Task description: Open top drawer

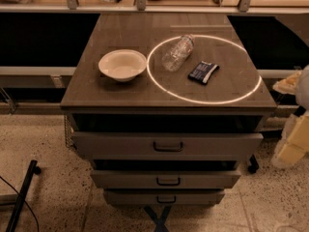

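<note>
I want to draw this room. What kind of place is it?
Probably a robot test lab, not a home: a wheeled drawer cabinet on a speckled floor, a ring of light shining on its top, and the gripper, seemingly the pale shape at the right edge.

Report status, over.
Gripper at right edge, well off. Top drawer untouched. Nothing before its handle.

The tabletop (120,93) bears a white bowl (122,65), toppled clear bottle (177,52), dark packet (203,72); the end effector (297,134) hangs beside its right edge.
</note>
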`<move>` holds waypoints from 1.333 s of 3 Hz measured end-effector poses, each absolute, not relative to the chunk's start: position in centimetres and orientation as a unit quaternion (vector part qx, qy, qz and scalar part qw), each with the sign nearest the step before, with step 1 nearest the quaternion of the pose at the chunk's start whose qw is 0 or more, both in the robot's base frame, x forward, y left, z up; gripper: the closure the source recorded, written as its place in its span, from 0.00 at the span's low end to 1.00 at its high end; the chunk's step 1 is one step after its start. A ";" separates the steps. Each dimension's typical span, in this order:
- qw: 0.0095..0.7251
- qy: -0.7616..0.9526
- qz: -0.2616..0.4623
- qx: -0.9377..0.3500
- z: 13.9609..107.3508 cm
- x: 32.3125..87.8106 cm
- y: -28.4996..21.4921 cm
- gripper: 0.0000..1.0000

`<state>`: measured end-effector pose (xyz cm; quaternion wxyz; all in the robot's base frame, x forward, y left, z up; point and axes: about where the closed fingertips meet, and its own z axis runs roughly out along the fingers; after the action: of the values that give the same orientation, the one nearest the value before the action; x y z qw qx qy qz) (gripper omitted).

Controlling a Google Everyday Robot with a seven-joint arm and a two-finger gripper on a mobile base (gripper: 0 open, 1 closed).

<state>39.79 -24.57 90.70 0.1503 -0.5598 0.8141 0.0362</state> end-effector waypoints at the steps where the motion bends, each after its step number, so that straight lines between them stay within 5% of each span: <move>1: 0.163 0.824 0.048 -0.540 88.2 38.3 -25.4 0.00; 4: 0.191 0.796 0.156 -0.553 83.8 38.7 -26.2 0.00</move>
<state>38.68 -26.22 83.76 0.1909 -0.5531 0.7957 0.1564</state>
